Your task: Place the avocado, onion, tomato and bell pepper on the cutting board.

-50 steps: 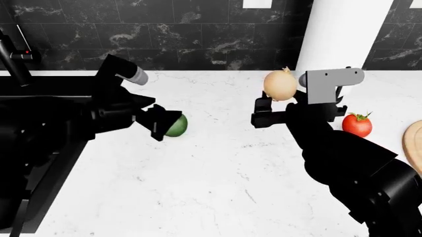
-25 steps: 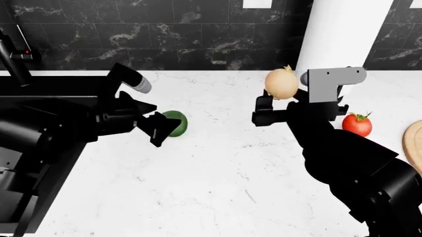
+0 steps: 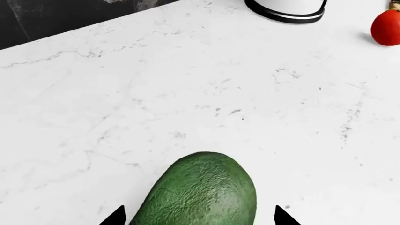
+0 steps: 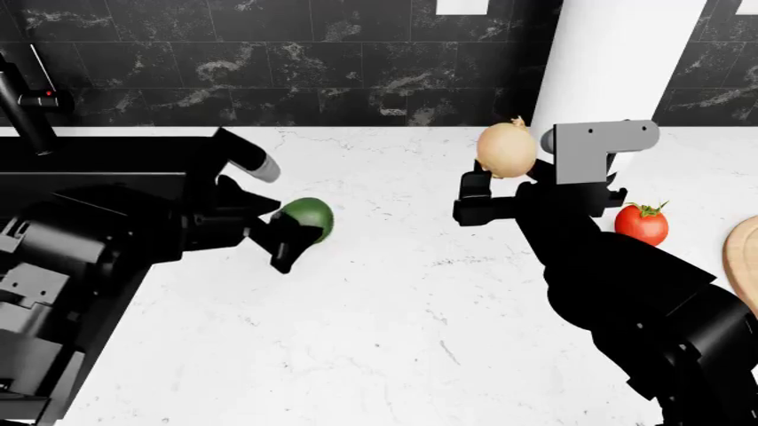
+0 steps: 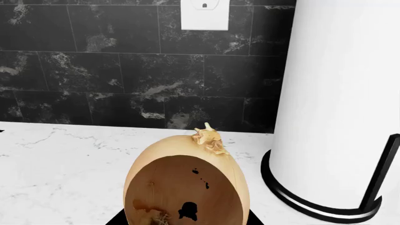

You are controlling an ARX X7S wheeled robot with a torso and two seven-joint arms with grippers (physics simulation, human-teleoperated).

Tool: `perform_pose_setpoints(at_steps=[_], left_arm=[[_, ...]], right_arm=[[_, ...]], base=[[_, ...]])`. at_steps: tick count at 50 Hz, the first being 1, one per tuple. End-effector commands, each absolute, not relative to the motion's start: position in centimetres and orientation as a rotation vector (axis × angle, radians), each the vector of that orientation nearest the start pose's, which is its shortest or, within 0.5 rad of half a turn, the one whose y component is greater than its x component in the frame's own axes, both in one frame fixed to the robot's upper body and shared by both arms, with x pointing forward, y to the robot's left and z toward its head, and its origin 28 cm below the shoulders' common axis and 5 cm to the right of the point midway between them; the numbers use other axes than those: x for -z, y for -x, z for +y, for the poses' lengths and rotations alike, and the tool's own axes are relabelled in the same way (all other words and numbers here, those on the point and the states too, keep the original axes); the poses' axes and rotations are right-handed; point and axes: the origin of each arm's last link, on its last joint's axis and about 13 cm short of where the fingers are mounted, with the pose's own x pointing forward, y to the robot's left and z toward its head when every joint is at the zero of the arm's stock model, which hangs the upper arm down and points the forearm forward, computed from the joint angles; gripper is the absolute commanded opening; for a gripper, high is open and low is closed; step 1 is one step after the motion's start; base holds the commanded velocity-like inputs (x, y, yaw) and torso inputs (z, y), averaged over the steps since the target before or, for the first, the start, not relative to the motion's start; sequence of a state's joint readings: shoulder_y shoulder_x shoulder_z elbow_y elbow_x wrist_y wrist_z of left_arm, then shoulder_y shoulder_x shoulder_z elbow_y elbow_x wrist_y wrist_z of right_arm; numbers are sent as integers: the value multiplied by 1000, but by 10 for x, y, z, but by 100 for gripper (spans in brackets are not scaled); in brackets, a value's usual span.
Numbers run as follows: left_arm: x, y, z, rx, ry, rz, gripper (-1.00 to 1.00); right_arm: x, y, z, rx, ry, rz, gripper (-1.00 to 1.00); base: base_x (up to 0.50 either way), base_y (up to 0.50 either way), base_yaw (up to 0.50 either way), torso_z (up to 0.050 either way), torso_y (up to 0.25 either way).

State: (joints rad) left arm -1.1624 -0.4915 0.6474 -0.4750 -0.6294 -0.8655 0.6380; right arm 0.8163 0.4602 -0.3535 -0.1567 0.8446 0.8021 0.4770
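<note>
The dark green avocado [image 4: 308, 214] sits between the fingers of my left gripper [image 4: 293, 232], still open around it just over the white counter; in the left wrist view the avocado [image 3: 203, 190] fills most of the space between the black fingertips of the left gripper [image 3: 200, 218]. My right gripper [image 4: 509, 180] is shut on the tan onion [image 4: 506, 149], held up above the counter. The onion [image 5: 187, 183] shows tip-up in the right gripper [image 5: 186, 220]. The red tomato [image 4: 641, 224] lies on the counter to the right, also seen as the tomato [image 3: 387, 27]. The cutting board [image 4: 746, 257] peeks in at the right edge. The bell pepper is out of view.
A tall white paper towel roll on a black-ringed base [image 4: 610, 62] stands at the back behind the onion, close in the right wrist view [image 5: 344, 108]. A dark sink with faucet [image 4: 30, 106] lies at the left. Black tiled wall [image 4: 355, 62] runs along the back.
My left gripper has moved in around the avocado. The right arm with the onion has hardly moved.
</note>
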Motion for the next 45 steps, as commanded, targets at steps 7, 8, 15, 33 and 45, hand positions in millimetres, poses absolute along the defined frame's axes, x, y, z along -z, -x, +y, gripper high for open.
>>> perform_pose_setpoints(at_steps=[7,8,15,33,45], left_arm=[[-193,-369,287,767,-141,510,-100],[-194,-368,287,775,-141,505,-100],[-198,-367,288,772,-146,490,-100],[-227,-343,285,801,-186,320,-100],[-237,-329,283,795,-162,220,-100]], right_arm=[[-202,-308,-117,-81,19,66,-100],[-202,-308,-117,-78,18,65,-100],[-203,-305,-117,-73,16,60,-100],[-210,-297,-118,-69,19,35,-100],[-213,-294,-117,-77,20,24,-100]], base=[[0,0,0,0,0],[0,0,0,0,0],[0,0,0,0,0],[0,0,0,0,0],[0,0,0,0,0]])
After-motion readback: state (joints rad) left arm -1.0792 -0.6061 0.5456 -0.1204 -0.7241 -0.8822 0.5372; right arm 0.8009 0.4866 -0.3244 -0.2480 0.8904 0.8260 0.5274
